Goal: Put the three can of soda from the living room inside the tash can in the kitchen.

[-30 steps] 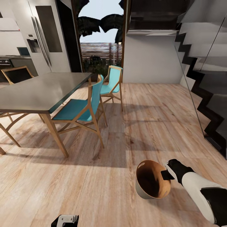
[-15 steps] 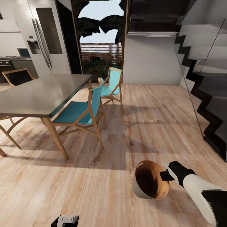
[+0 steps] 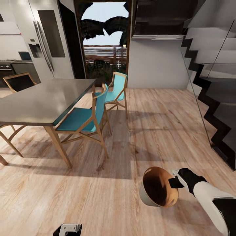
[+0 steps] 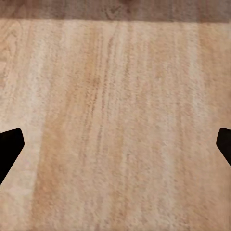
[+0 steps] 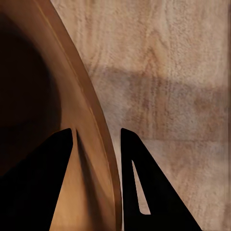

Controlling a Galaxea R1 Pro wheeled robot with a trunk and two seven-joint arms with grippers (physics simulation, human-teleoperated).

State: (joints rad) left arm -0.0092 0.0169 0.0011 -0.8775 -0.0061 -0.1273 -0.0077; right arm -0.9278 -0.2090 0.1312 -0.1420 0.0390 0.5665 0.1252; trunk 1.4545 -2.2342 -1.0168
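Right pincer (image 3: 174,182) at roughly 4 o'clock in the head view, black, on a white forearm, clamped on the rim of the small round tapered bin, pale grey outside and brown inside (image 3: 158,190). Bin is held off the light wood plank floor (image 3: 157,124), tipped so its brown mouth faces up and toward the camera; nothing visible inside it. Right wrist view confirms the grip: one black finger (image 5: 43,178) inside the brown wall (image 5: 72,96), the other outside, rim pinched between them, floor planks beyond.

Left pincer (image 3: 68,229) at 7 o'clock, low edge of the head view, grey-white casing only. In the left wrist view its two dark fingertips (image 4: 9,147) sit far apart at opposite edges, released, with nothing between them but floor (image 4: 115,120).

Surroundings: grey-topped dining surface on slanted light wood legs (image 3: 39,98) at 9 to 10 o'clock. Two wooden-framed chairs with teal seats: one (image 3: 86,119) tucked against the surface's near corner, one (image 3: 116,90) further back at 11 o'clock. A dark-backed wooden chair (image 3: 18,82) on the far side. Tall steel double-door refrigerator (image 3: 49,36) at 10 o'clock, with the kitchen's dark cabinets (image 3: 13,67) beside it at the frame edge. Glazed doorway (image 3: 104,39) at 12 o'clock showing sky and a slatted fence. Black zigzag staircase with grey treads (image 3: 213,82) from 1 to 3 o'clock.
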